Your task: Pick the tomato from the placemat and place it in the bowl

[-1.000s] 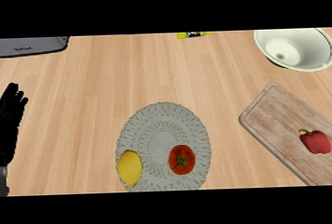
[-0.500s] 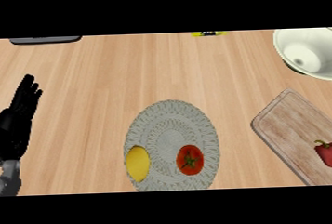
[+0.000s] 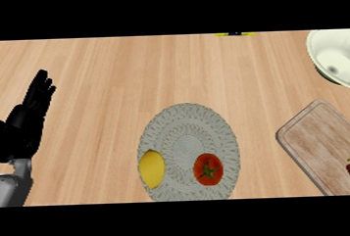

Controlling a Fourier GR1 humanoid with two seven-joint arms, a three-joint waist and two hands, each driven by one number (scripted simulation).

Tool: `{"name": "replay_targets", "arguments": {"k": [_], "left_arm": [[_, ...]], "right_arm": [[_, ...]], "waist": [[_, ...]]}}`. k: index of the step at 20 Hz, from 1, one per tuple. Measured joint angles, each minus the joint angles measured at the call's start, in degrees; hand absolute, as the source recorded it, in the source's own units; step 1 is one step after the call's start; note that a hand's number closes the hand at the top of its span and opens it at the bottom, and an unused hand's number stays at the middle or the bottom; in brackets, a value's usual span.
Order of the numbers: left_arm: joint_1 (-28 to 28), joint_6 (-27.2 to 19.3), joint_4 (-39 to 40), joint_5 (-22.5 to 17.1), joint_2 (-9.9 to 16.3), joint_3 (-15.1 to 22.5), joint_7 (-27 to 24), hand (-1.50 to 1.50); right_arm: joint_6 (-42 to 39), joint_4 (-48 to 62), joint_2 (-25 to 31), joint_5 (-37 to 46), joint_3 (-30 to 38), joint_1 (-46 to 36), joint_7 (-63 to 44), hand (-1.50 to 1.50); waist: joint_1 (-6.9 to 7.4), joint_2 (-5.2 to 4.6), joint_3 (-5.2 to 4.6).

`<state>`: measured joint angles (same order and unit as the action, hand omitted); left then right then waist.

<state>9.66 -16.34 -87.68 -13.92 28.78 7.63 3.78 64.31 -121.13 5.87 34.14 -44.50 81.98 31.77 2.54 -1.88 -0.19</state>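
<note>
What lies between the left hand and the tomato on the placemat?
In the head view, bare wooden counter, then the placemat's edge and a yellow lemon separate the open left hand from the tomato.

Visible body: only the left hand [image 3: 26, 122] and its forearm [image 3: 8, 188], at the left edge of the head view.
Hand colour: black all over, matt, with no markings to be made out.
Hand shape: a narrow palm with slim, segmented fingers [image 3: 41, 88] and a shorter thumb on its left side.
Wrist: a short, pale grey neck where the black hand meets the arm.
Forearm colour: light grey, smooth, with a slightly darker shaded edge.
Forearm shape: a broad, rounded casing, wider than the hand, cut off by the near left corner.
Cables, screws: cannot tell.
</note>
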Motion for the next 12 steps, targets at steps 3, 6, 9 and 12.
{"name": "replay_targets", "arguments": {"k": [3, 6, 9, 12], "left_arm": [[0.2, 0.4, -0.4, 0.1, -0.3, 0.3, 0.1, 0.00], [0.8, 0.0, -1.2, 0.8, -0.8, 1.0, 0.8, 0.00], [1.4, 0.0, -0.5, 1.1, -1.3, 1.2, 0.8, 0.00], [1.5, 0.4, -0.1, 0.9, -1.2, 0.7, 0.8, 0.00]], "right_arm": [[-4.0, -1.4, -0.3, 5.5, -0.1, 2.1, -4.4, -1.50], [-9.1, -1.9, -1.2, 10.8, 0.7, 3.5, -9.6, -1.50], [-15.7, -3.1, -2.9, 16.2, 1.9, 3.4, -15.6, -1.50], [-21.5, -4.4, -4.4, 22.1, 2.1, 2.4, -22.4, -1.50]], "waist": [[0.72, -0.19, -0.01], [1.14, -0.31, 0.01], [1.32, -0.47, 0.01], [1.22, -0.32, 0.00]]}}
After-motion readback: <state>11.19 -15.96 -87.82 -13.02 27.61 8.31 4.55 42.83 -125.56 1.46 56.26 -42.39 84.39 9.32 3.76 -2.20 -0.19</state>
